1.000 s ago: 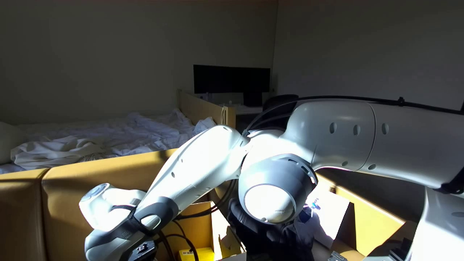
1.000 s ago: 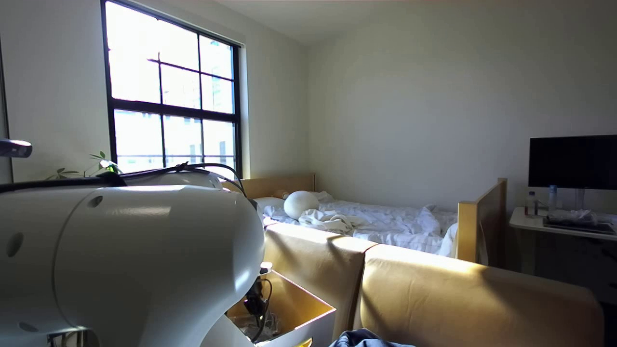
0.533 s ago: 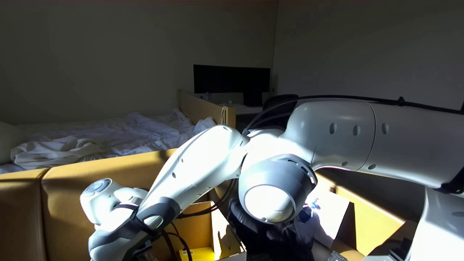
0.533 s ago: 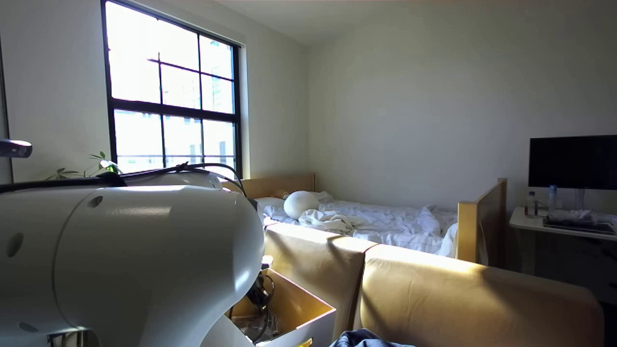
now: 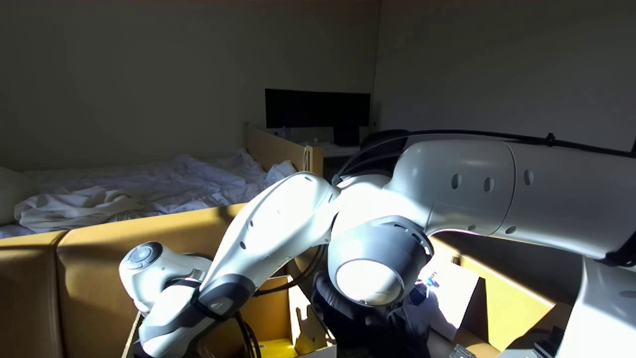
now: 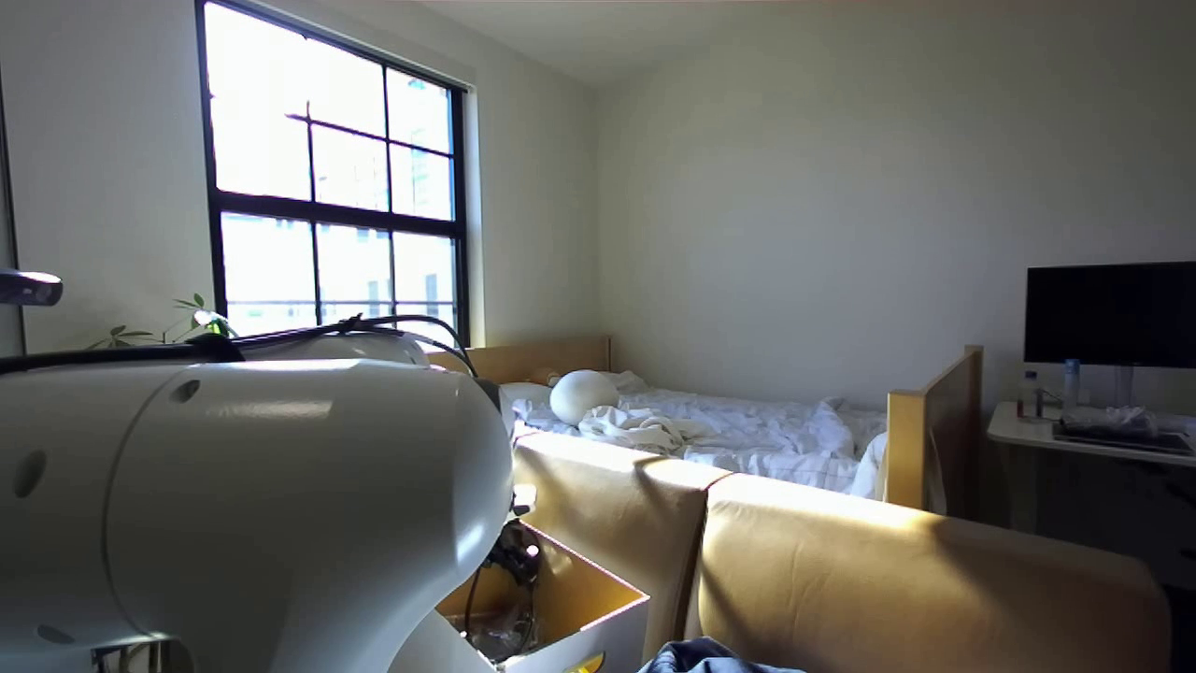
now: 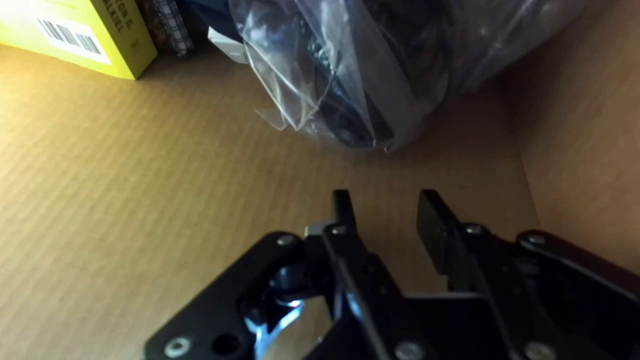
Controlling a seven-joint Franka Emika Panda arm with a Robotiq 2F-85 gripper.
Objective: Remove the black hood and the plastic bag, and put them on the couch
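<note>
Bag lies in the box, beyond your gripper, its jaws partway apart, empty; expect soft, slick plastic of uncertain weight, so pinch deep across folds at the bag's near end.

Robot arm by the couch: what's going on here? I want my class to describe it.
The robot arm has its gripper down inside a cardboard box in front of the back of the couch. Its jaws stand apart with nothing between them. The plastic bag is in the box, not held. The black hood lies beside the box, outside it.
</note>
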